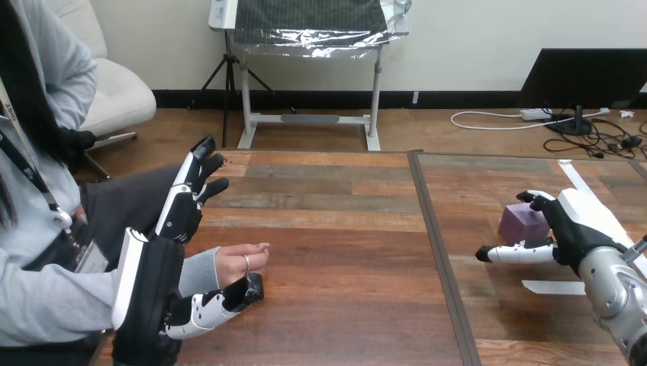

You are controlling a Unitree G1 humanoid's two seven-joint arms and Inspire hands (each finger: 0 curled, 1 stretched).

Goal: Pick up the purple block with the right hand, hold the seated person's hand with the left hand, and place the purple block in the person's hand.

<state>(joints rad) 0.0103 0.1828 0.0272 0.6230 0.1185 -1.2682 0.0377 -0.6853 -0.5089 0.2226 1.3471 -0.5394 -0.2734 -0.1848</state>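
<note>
Purple block (521, 223) is sitting on the table (343, 252), on the right-side panel, well apart from the person's hand (240, 259). Right hand (568, 221) is reaching at it from the right, fingers apart: upper fingers arching over the block's top right corner, thumb sticking out straight leftward just in front of the block. So the block is lying in the gap between thumb and fingers and not clamped as far as I'm seeing. Block's longer side is running roughly left-right, about parallel to the thumb.

Left hand (177, 217) is standing at the left, fingers straight and pointing up and away, thumb held in the air well above the table, in my view just under the person's hand near the wrist; not curling round it. Person's hand is resting on the table, loosely cupped, pointing right.

Judging: grasp on the block is the step in hand; right hand is much the nearer one, and the closing direction is across the block's short side
</note>
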